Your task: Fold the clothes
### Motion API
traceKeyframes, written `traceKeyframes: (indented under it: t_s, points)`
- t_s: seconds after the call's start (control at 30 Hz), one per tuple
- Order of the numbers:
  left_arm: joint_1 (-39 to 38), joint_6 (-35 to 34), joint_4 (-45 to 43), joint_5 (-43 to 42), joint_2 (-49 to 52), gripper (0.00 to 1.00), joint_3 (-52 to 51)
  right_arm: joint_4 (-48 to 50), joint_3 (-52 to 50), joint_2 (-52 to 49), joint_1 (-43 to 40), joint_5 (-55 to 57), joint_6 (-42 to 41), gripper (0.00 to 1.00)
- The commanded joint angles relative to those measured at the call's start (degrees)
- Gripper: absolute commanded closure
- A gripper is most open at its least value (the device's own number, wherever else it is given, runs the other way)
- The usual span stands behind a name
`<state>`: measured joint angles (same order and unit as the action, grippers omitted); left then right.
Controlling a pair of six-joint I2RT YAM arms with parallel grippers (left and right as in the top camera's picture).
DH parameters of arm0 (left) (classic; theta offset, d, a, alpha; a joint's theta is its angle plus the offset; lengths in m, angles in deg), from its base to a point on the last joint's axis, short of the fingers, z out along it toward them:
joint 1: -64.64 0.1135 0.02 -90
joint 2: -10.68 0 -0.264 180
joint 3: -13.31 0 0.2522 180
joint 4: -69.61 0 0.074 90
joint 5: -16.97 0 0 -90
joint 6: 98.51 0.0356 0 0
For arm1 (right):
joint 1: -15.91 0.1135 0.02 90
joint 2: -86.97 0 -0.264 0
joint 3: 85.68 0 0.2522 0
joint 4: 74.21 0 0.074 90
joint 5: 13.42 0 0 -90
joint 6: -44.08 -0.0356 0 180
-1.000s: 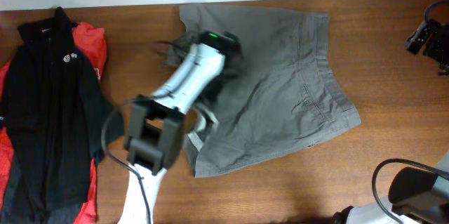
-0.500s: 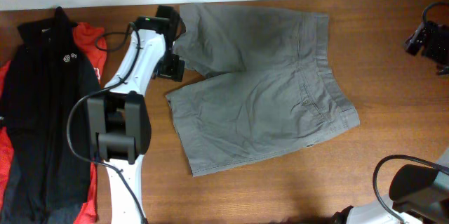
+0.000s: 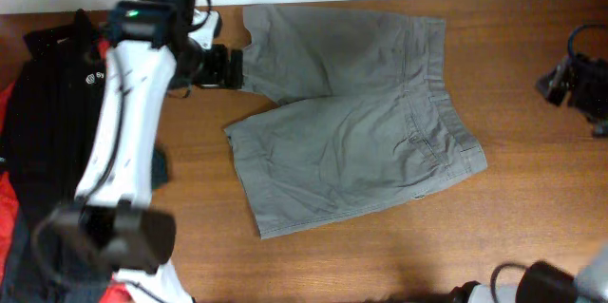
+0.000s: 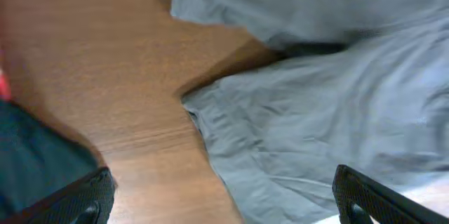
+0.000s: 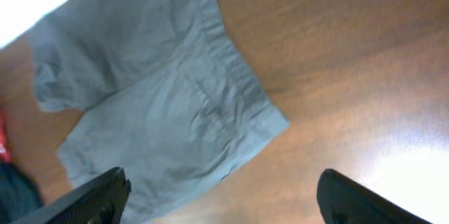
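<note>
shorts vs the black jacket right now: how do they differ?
The grey shorts lie spread flat mid-table, in full view; the black jacket lies at the left edge, partly hidden by the left arm. The shorts rest straight on the wooden table; the jacket lies over a red garment. The jacket bears a small white logo; the shorts show none. Shared: both are clothes lying on the table.

Views: three, all onto my worktop [image 3: 532, 198].
Overhead straight down, far; left wrist close, right wrist higher, both slanting; all share the shorts [image 3: 361, 123].
</note>
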<state>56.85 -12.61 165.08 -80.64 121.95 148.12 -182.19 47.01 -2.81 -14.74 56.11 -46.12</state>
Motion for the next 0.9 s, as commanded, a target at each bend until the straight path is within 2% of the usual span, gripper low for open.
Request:
traceKeyframes:
  t_s: [0.0, 0.1, 0.2, 0.47, 0.67, 0.87]
  points:
    - [0.2, -5.0, 4.2, -1.6, -2.6, 0.01, 0.6, -3.1, -0.3, 1.2, 0.4, 5.4, -6.0, 0.16]
    - [-0.9, -11.0, 7.6, -0.1, -2.6, 0.01, -0.6, -3.1, -4.0, 1.8, 0.4, 8.1, -9.8, 0.18]
    - [-4.5, -18.9, 9.6, 5.3, -2.7, 0.01, -5.7, -2.4, -12.1, 1.8, 1.3, 8.6, -12.5, 0.18]
    - [-14.8, -30.0, -1.3, 7.0, -2.7, 0.01, -24.3, 9.8, -35.9, 1.8, 2.6, 10.6, -19.9, 0.21]
    - [-18.8, -32.7, -10.6, 1.4, -2.7, 0.01, -39.1, 18.7, -47.6, 1.8, 2.6, 10.6, -20.0, 0.21]
    - [-21.9, -31.6, -15.3, 1.2, -2.7, 0.01, -48.1, 22.6, -50.4, 1.8, 2.6, 10.6, -19.6, 0.24]
